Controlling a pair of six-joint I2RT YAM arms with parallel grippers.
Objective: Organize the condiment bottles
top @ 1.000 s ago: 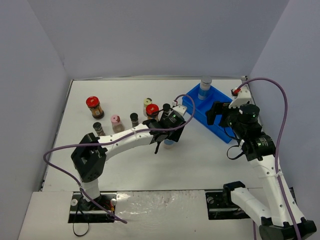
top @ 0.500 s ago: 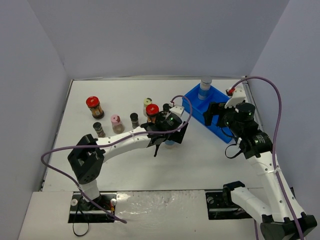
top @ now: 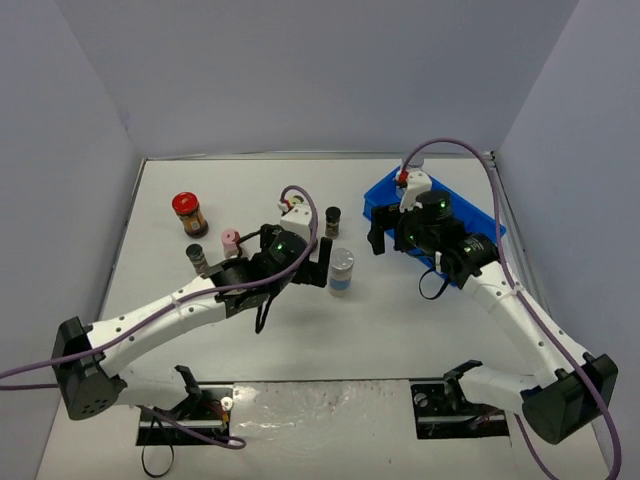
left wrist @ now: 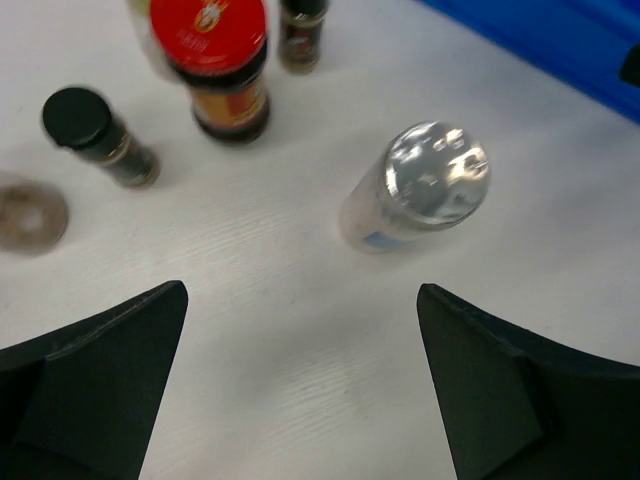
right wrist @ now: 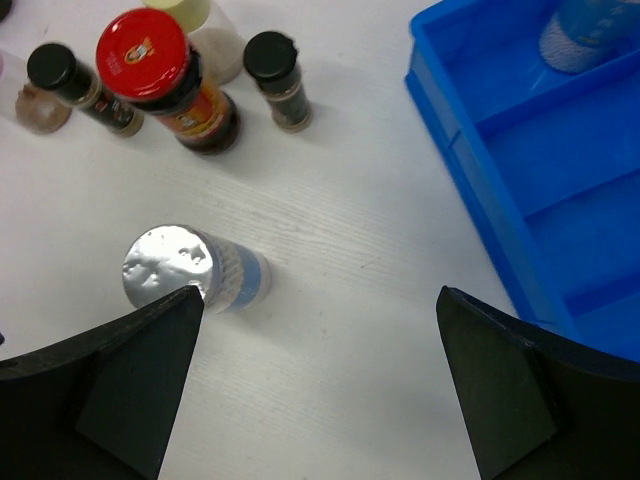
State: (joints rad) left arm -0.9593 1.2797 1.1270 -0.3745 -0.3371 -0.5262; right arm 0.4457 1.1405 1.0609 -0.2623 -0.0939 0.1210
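Left hand (left wrist: 305, 385) spread wide and empty, just clear of the upright grey-capped blue-labelled bottle (left wrist: 418, 192) on the tabletop (left wrist: 290, 300); right hand (right wrist: 320, 385) likewise spread, empty.

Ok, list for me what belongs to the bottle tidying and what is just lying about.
Job: grey-capped bottle; second grey-capped bottle; two red-lidded jars; pink-lidded jar; cream-lidded jar; small dark-capped jars; blue divided tray.
Other: purple cables.

- grey-capped bottle (left wrist: 425, 185) stands alone, with bare table (left wrist: 300, 340) all round it
- red-lidded jar (left wrist: 215, 65) and dark-capped jar (left wrist: 95, 135) cluster just beyond it; blue tray (right wrist: 470, 190) well apart on the right
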